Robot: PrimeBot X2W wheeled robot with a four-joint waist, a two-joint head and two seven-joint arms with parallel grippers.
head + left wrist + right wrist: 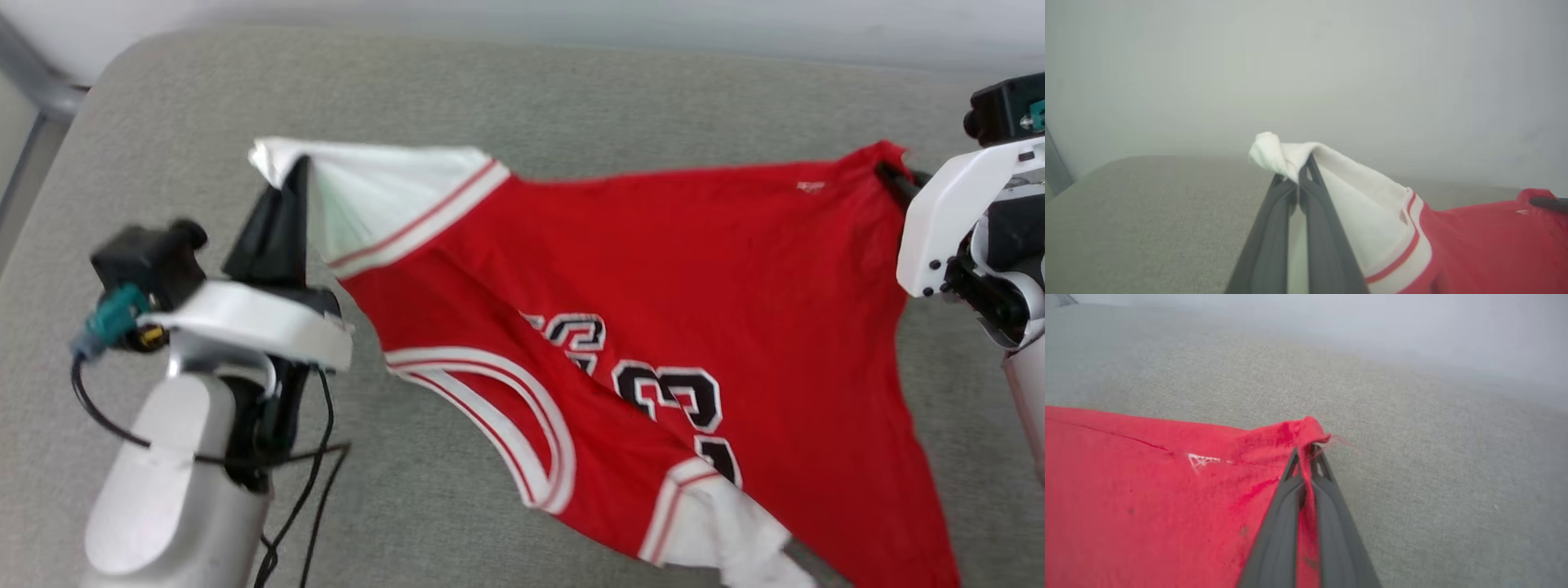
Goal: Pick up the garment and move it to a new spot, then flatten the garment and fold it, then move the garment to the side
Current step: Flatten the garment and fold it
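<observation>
The garment (pixel 694 269), a red jersey with white sleeves and black-and-white numbers, hangs stretched between my two grippers above a grey cushion. My left gripper (pixel 295 173) is shut on the tip of a white sleeve (pixel 1274 153); in the left wrist view the gripper (pixel 1299 173) pinches that cloth between both fingers. My right gripper (pixel 888 173) is shut on a red corner of the hem (pixel 1306 430), with cloth caught between its fingers (pixel 1306 455). The lower part of the garment sags toward the near edge, and its other white sleeve (pixel 735 531) is crumpled there.
The grey fabric cushion (pixel 571 106) spans the whole scene, with bare surface to the left and behind the garment. A pale wall runs behind it. A grey metal bar (pixel 33 90) stands at the far left corner. Black cables (pixel 310 490) hang from my left arm.
</observation>
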